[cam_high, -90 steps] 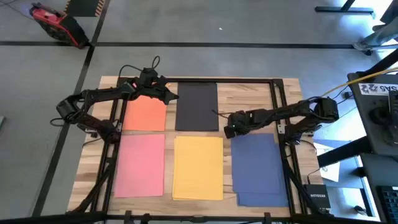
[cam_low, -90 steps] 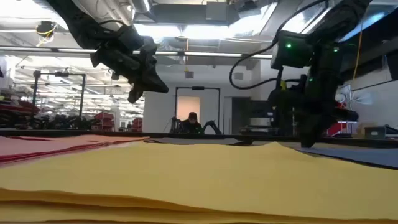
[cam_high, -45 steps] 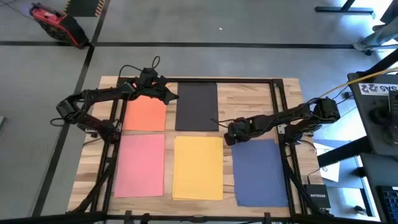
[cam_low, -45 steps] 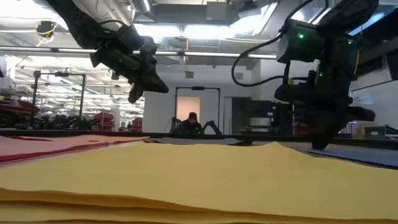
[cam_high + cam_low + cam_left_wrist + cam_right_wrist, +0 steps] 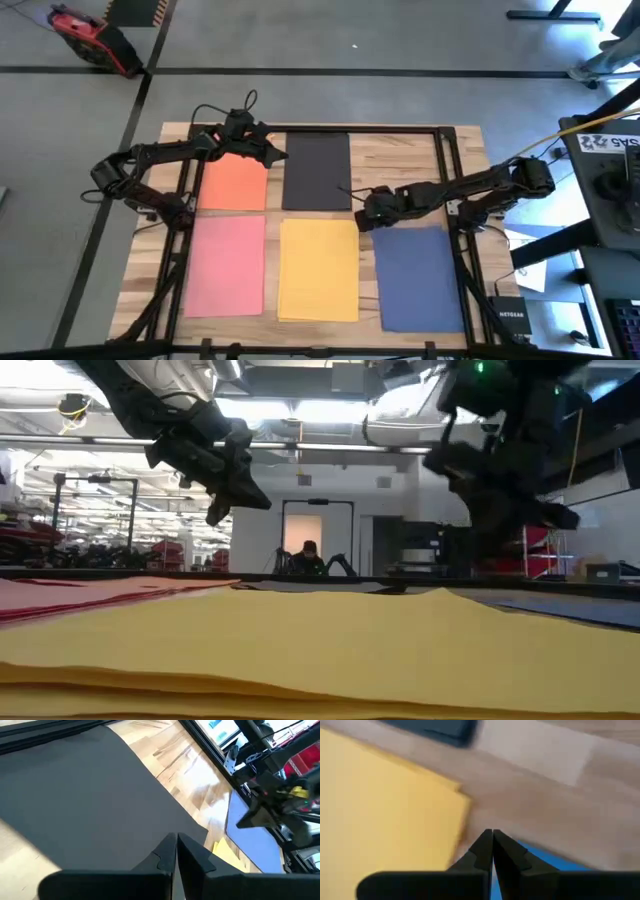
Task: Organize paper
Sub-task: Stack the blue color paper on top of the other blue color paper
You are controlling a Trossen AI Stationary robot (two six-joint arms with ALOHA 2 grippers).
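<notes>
In the high view we see 5 sheets of paper laid flat on the wooden tabletop (image 5: 400, 160), in 2 rows. Going from the left of the frame, the orange sheet (image 5: 235, 185) lies in the upper row with the pink sheet (image 5: 228, 265) below it. Next comes the black sheet (image 5: 316, 172) in the upper row, and the yellow sheet (image 5: 319, 270) lies beneath it. The blue sheet (image 5: 418, 275) sits alone at the lower right of the frame, with bare wood above it.

The left gripper (image 5: 272, 152) hangs over the upper part of the frame, at the seam between the orange and black sheets. In the low view it is raised well above the paper. Its wrist view shows the 2 dark fingers pressed together with nothing between them, so the jaws are clenched on nothing, pointing over the black sheet.

The right gripper (image 5: 364, 212) is at the frame's centre, just beside the upper left corner of the blue sheet and near the upper right corner of the yellow one. Its wrist view shows its jaws likewise clenched and empty, the tips over bare wood between the yellow sheet's corner and the blue sheet's edge.
</notes>
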